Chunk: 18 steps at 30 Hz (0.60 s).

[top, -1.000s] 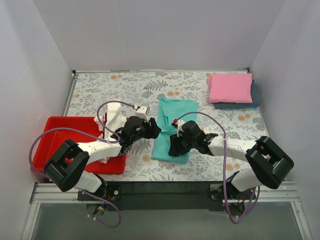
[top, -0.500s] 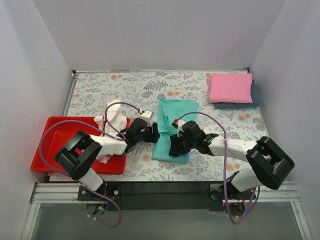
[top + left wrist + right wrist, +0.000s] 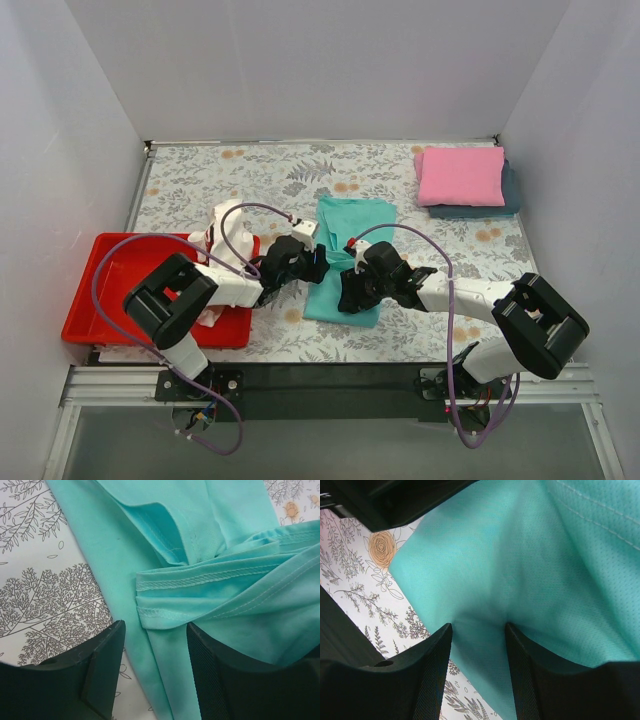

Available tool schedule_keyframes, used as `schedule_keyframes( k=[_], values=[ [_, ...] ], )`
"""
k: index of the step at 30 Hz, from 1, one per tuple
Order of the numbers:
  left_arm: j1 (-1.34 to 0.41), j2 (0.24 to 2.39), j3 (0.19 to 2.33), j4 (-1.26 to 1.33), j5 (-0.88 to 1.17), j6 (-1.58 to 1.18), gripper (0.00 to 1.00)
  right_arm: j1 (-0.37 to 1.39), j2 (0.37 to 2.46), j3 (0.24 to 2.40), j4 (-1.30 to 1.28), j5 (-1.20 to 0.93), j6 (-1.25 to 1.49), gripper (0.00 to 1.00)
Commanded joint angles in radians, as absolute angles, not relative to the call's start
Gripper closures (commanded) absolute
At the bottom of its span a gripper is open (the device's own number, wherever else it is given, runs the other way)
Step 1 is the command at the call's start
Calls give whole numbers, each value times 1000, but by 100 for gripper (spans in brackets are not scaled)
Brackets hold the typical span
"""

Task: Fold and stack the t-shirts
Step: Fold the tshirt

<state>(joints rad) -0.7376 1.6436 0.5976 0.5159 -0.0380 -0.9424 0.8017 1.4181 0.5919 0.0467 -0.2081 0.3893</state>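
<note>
Near edge: my arms reach low and inward, left pincer (image 3: pixel 155 630) spread open astride the teal shirt (image 3: pixel 355 225)'s hem, right pincer (image 3: pixel 477 630) parted with teal cloth puckered between, grip unclear; at left, white shirt (image 3: pixel 228 225) spills over the tray (image 3: pixel 110 290)'s rim; far right, pink shirt (image 3: pixel 460 175) atop dark shirt (image 3: pixel 510 195).

The left arm (image 3: pixel 220 288) stretched from its base toward the middle, its elbow folded low on the left and its wrist turned inward. The left gripper (image 3: pixel 314 263) pointed to the right, its fingers (image 3: pixel 102 667) parted. The right arm (image 3: pixel 470 292) mirrored it, elbow bent on the right, forearm low and stretched leftward. The right gripper (image 3: pixel 346 293) pointed down and to the left, its fingers (image 3: pixel 432 672) likewise apart. The two grippers sat just beside each other.
</note>
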Motion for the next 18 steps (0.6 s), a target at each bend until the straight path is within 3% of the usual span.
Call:
schedule_keyframes(
  k=[1,18],
  values=[
    [-742,1667,629,557,-38,-890,52,808,1450,549,-107,-164,379,57],
    [-742,1732,666,606,-34,-854,71,808,1451,546,-107,-161,387,57]
  ],
)
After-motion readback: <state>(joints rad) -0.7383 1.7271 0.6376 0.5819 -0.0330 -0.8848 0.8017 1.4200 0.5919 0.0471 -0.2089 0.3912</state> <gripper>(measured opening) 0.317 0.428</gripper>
